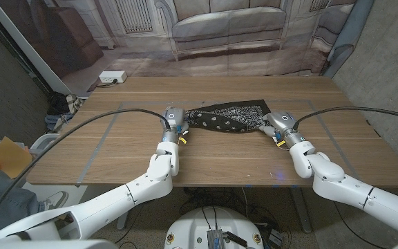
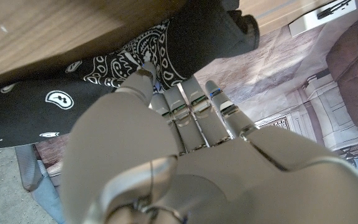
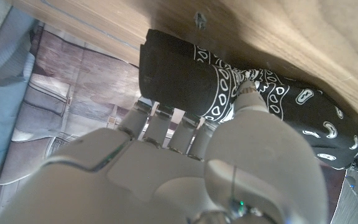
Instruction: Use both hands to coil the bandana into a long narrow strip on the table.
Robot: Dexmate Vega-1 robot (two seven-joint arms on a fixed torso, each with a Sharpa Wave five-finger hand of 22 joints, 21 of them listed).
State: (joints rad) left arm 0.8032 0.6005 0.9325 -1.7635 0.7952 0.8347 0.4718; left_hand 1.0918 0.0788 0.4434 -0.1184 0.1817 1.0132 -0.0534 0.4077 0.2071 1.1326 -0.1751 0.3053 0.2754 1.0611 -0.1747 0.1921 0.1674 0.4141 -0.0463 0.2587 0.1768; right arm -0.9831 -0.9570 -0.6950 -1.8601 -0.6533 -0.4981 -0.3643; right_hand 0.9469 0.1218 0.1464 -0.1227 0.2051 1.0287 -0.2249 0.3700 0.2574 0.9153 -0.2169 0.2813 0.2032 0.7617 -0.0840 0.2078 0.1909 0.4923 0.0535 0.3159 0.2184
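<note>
A black bandana (image 1: 226,117) with a white paisley print lies partly rolled across the middle of the wooden table (image 1: 220,162). My left hand (image 1: 175,124) grips its left end, and my right hand (image 1: 276,126) grips its right end. In the left wrist view my left hand (image 2: 185,155) has its thumb pressed on top of the bandana (image 2: 55,102) while its fingers curl around the rolled end. The right wrist view shows the same hold: my right hand (image 3: 185,162) pinches the rolled bandana (image 3: 179,74) between thumb and fingers.
A white box (image 1: 112,77) sits at the table's far left corner. Grey tape lines (image 1: 92,159) mark a rectangle on the tabletop. An orange object (image 1: 9,155) lies off the table to the left. A printed sofa backdrop hangs behind the table.
</note>
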